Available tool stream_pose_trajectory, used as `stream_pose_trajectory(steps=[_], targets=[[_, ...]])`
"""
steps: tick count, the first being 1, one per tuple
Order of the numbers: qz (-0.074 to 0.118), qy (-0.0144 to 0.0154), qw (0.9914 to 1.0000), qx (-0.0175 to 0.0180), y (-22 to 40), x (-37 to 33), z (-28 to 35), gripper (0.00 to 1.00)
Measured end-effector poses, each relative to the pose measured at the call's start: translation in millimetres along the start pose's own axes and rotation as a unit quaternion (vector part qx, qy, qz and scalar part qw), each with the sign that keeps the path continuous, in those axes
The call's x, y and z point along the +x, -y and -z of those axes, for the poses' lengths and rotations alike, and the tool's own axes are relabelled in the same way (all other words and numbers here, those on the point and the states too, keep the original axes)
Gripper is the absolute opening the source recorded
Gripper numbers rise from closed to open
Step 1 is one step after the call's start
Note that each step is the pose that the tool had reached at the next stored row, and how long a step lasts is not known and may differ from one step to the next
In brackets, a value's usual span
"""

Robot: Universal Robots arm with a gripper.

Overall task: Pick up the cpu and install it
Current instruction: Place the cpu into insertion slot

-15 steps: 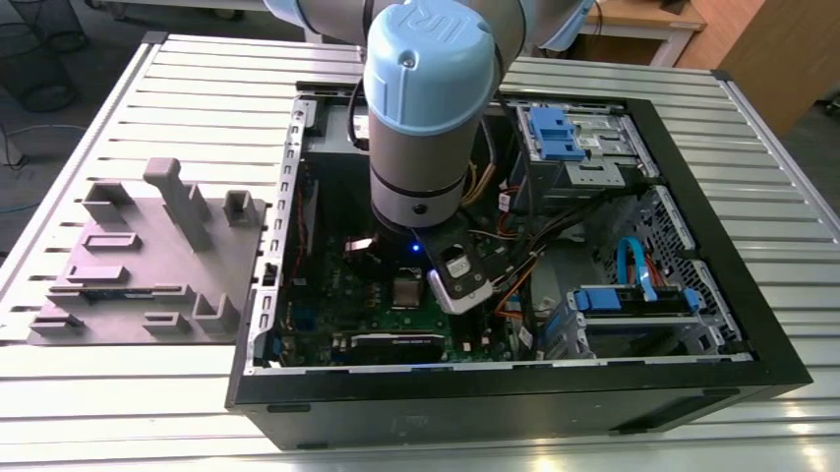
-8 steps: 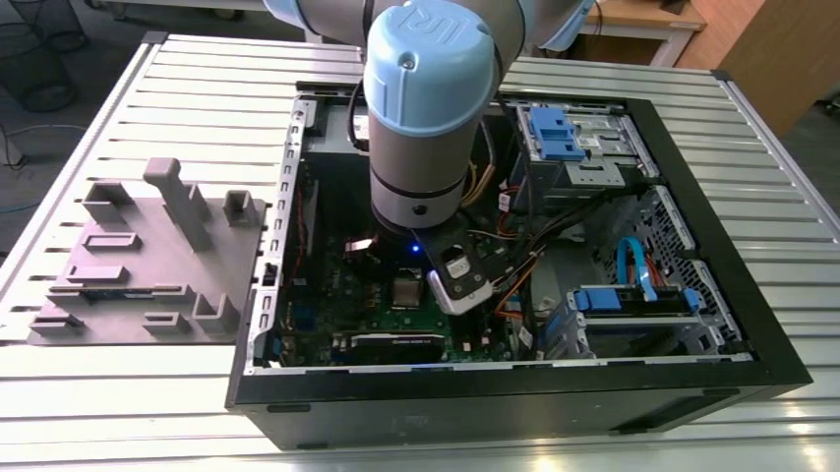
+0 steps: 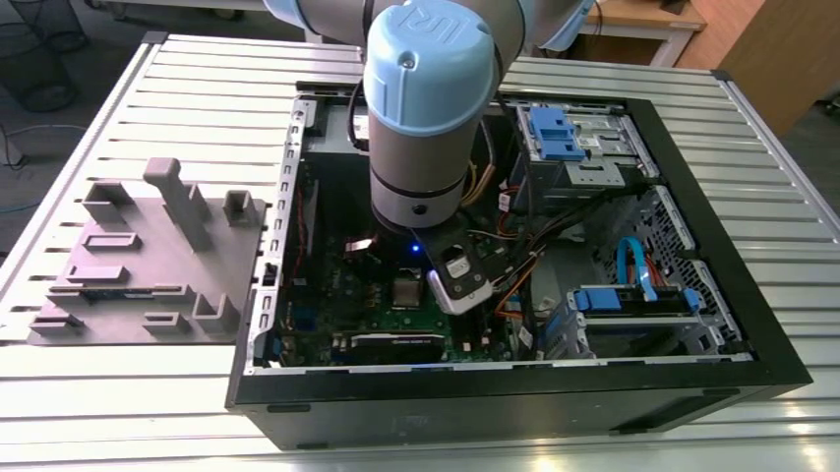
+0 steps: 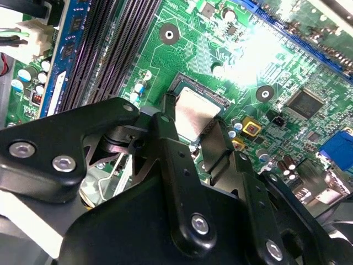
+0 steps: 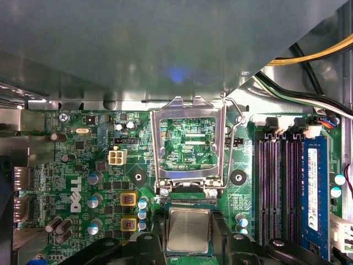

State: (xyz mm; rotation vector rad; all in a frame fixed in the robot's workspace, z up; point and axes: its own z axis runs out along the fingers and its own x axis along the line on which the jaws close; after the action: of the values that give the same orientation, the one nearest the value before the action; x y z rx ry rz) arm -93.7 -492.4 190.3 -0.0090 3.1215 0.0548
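The cpu (image 5: 188, 231), a small silvery square chip, lies level in the socket on the green motherboard (image 5: 99, 165). My gripper (image 5: 188, 232) straddles it, and a black finger (image 5: 161, 234) presses on each of two opposite edges. In the second wrist view the cpu (image 4: 193, 110) sits between the same fingertips (image 4: 169, 107), with the gripper (image 4: 190, 118) shut on it. The metal socket frame (image 5: 156, 149) is flipped open and stands up beyond the chip, its lever (image 5: 236, 138) raised beside it. In the exterior view the arm reaches down into the open case over the cpu (image 3: 407, 291).
Memory slots (image 5: 273, 187) and a blue memory stick (image 5: 311, 187) run beside the socket. Cables (image 5: 309, 55) run inside the case. A grey moulded tray (image 3: 145, 265) stands on the slatted table at the exterior view's left. Drive bays with blue clips (image 3: 558, 133) fill the case's far side.
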Motion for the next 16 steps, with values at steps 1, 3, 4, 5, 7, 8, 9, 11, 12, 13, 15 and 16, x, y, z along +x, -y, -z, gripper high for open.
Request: stream_pose_trajectory(steps=[1, 3, 4, 5, 7, 8, 9, 11, 12, 13, 15, 16], targets=[[0.0, 0.0, 1.0, 0.0, 0.0, 0.0, 0.0, 0.43], [0.0, 0.0, 1.0, 0.0, 0.0, 0.0, 0.0, 0.43], [0.0, 0.0, 1.0, 0.0, 0.0, 0.0, 0.0, 0.43], [0.0, 0.0, 1.0, 0.0, 0.0, 0.0, 0.0, 0.43], [0.0, 0.0, 1.0, 0.0, 0.0, 0.0, 0.0, 0.43], [0.0, 0.0001, 1.0, -0.0001, 0.0, 0.0, 0.3, 0.43], [0.0, 0.0003, 1.0, -0.0005, -0.2, -0.1, 1.0, 0.43], [0.0, 0.0001, 1.0, -0.0003, -0.2, -0.2, 3.5, 0.43], [0.0, 0.0, 1.0, -0.0001, -0.2, -0.2, 4.7, 0.43], [0.0, 0.0001, 1.0, -0.0002, -0.2, -0.2, 5.2, 0.43], [0.0, 0.0001, 1.0, -0.0001, -0.3, -0.2, 5.8, 0.43], [0.0, 0.0001, 1.0, -0.0002, -0.3, -0.1, 5.8, 0.43]])
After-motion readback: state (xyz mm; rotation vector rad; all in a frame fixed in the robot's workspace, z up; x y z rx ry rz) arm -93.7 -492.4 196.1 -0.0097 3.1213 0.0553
